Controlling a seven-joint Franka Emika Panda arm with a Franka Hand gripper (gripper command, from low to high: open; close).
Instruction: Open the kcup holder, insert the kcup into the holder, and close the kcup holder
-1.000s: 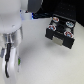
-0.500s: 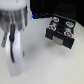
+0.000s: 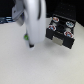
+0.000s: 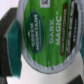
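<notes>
Claw (image 3: 31,44) clamped on the green-topped kcup (image 4: 46,31), low over the white bench (image 3: 30,67), beside the open kcup holder (image 3: 61,31).

The arm (image 3: 31,15), white and blurred, stands over the pale table (image 3: 30,65) at the exterior view's left of centre. Its gripper (image 3: 30,44) points down, close to the surface. A small green patch at its lower end is the kcup (image 3: 26,37). The kcup holder (image 3: 62,31) sits to the exterior view's right, tray drawn out, with several pods (image 3: 61,22) in round slots.
</notes>
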